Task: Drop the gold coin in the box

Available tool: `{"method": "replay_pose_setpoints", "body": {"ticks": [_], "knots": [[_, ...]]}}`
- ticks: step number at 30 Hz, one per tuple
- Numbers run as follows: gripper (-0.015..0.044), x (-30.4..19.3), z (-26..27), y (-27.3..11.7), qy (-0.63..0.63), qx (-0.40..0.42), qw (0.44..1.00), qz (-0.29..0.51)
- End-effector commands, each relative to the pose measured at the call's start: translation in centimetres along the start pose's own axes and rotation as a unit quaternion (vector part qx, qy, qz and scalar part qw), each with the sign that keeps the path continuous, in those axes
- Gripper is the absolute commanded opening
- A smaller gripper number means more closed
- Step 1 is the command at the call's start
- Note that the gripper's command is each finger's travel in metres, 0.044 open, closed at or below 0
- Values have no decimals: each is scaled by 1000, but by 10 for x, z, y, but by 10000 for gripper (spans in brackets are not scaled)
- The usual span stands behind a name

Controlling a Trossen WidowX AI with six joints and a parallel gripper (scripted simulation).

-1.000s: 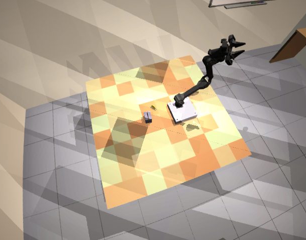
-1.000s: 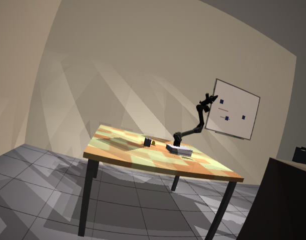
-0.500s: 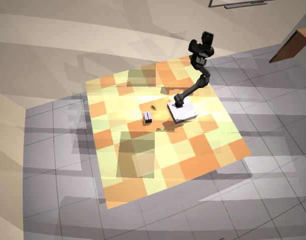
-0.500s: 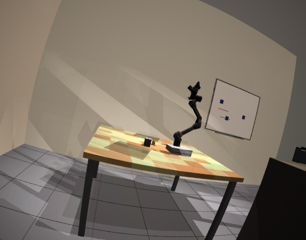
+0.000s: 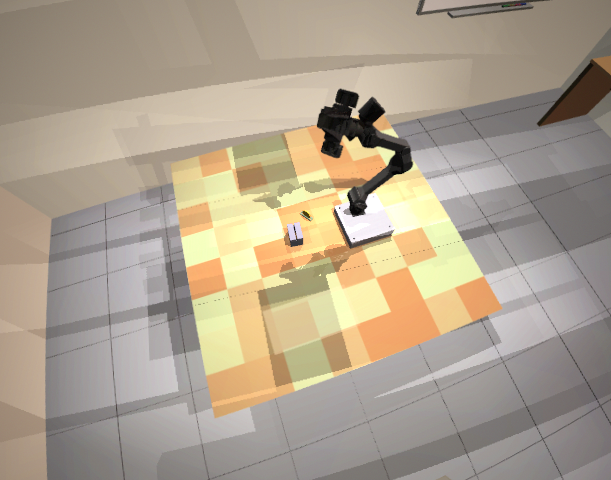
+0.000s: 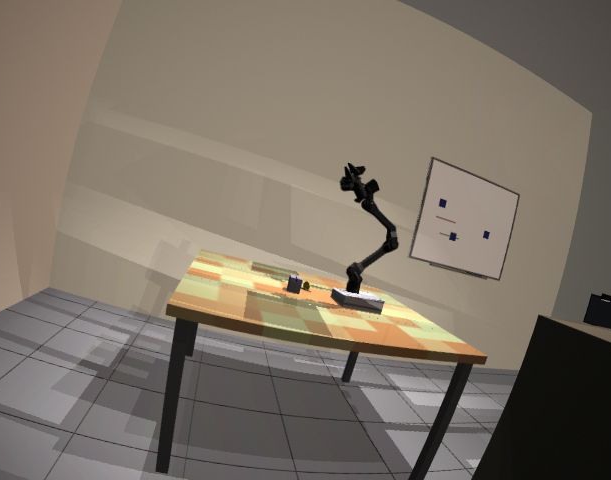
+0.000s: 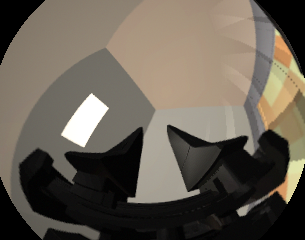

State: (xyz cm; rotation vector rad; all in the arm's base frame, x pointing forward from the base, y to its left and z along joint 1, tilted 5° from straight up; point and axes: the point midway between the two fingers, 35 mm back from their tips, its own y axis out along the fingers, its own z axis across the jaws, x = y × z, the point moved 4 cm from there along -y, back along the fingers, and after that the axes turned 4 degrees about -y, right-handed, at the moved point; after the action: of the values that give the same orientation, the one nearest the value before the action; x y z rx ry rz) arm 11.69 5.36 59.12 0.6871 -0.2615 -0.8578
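The gold coin (image 5: 306,213) (image 6: 306,284) stands on edge in its small dark-green holder (image 5: 309,217) on the table, just left of the arm's base. The grey box (image 5: 295,234) (image 6: 294,283), with a dark slot along its lid, stands close in front of the holder. My gripper (image 5: 357,104) (image 6: 354,167) (image 7: 154,129) is raised high above the back of the table and points upward, far from the coin and the box. Its fingers stand partly apart with only wall and ceiling showing between them.
The arm's white base plate (image 5: 364,224) (image 6: 357,299) sits right of the coin. The patterned table (image 5: 398,310) (image 6: 295,325) stands on dark legs on a tiled floor. A whiteboard (image 6: 463,219) hangs on the wall behind the arm. A dark cabinet (image 6: 553,403) is at the right.
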Motion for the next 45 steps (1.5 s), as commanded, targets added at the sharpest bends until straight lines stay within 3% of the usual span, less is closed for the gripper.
{"method": "replay_pose_setpoints", "body": {"ticks": [1,9,17,24,31,36,45], "knots": [[161,34,-42,7,-22,-69,996,-58],[161,103,-139,-1,-83,-256,949,-163],[161,156,-232,-50,-135,-472,846,-208],[161,180,-298,-118,-154,-663,710,-180],[161,180,-339,-198,-132,-826,542,-80],[161,169,-346,-247,-95,-895,435,10],[161,173,-370,-272,-94,-897,431,14]]}}
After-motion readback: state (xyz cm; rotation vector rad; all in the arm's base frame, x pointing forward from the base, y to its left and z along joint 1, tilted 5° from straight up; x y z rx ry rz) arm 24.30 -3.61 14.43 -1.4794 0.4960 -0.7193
